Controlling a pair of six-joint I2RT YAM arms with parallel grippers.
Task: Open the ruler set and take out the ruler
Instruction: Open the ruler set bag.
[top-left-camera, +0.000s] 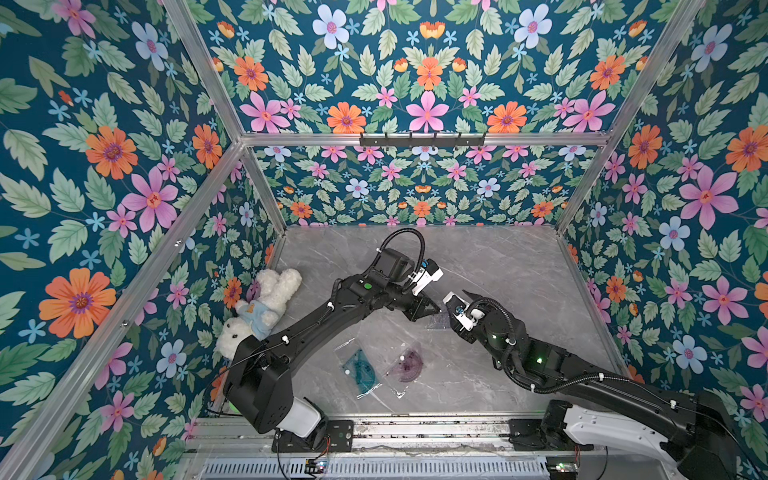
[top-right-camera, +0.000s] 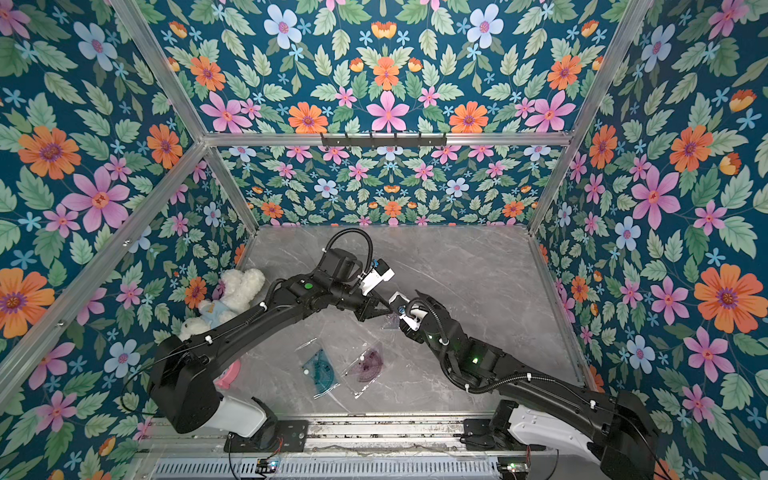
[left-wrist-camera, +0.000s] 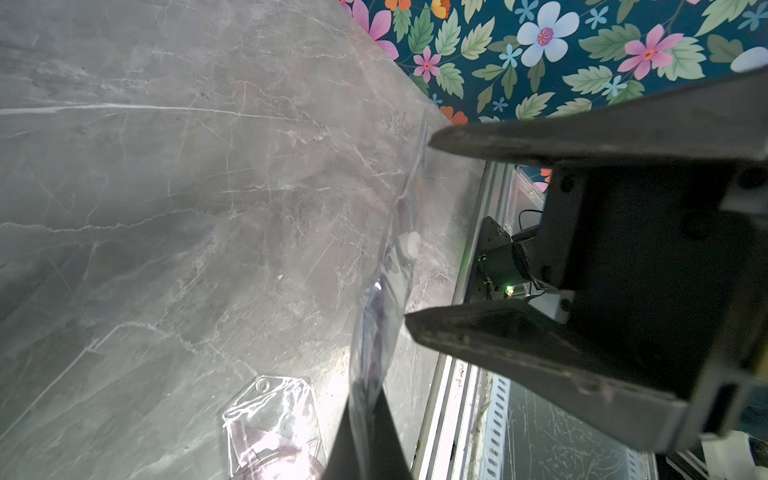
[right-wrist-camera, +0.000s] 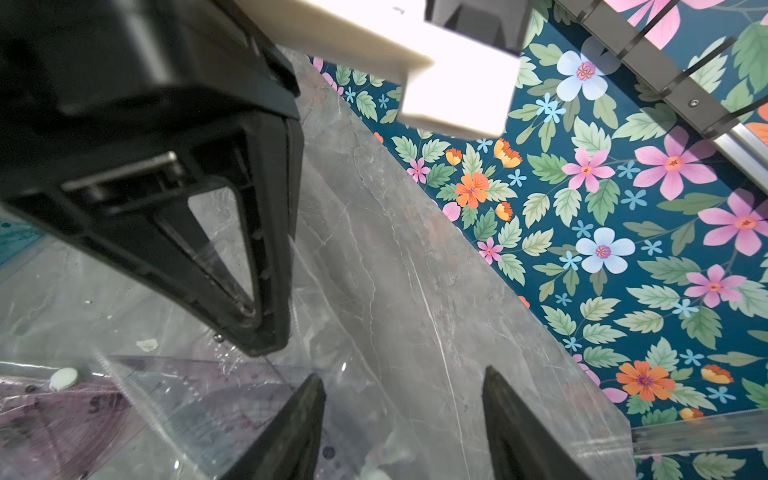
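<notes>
the left gripper (left-wrist-camera: 370, 415) is closed tight, pinching one edge of the ruler set (left-wrist-camera: 386, 291), a clear plastic sleeve that stands edge-on from its fingers in the left wrist view. a white snap (left-wrist-camera: 409, 245) sits partway along the sleeve. in the right wrist view the same closed gripper (right-wrist-camera: 262, 340) comes down onto the film, and pale purple rulers (right-wrist-camera: 137, 399) show inside the sleeve, not yet out of it.

the right gripper (right-wrist-camera: 401, 386) faces it with jaws well apart and nothing clamped. clear film lies across the gap between its fingertips (right-wrist-camera: 307, 399); whether they touch the plastic cannot be told. seen from the left wrist, its two tips stand just beside the sleeve's edge.

in both top views the two grippers meet tip to tip about mid-table, a little right of centre, and the held ruler set (top-left-camera: 439, 321) (top-right-camera: 390, 321) shows as a small purple-tinted patch just on the near side of them, above the grey marble table (top-left-camera: 498, 266).

nearer, close to centre, two more sleeves lie flat side by side, well apart from the grippers: a teal ruler sleeve (top-left-camera: 359, 368) on the left and a purple protractor sleeve (top-left-camera: 405, 365) just to its right. a white plush rabbit (top-left-camera: 266, 299) in a blue top lies against the left wall.
</notes>
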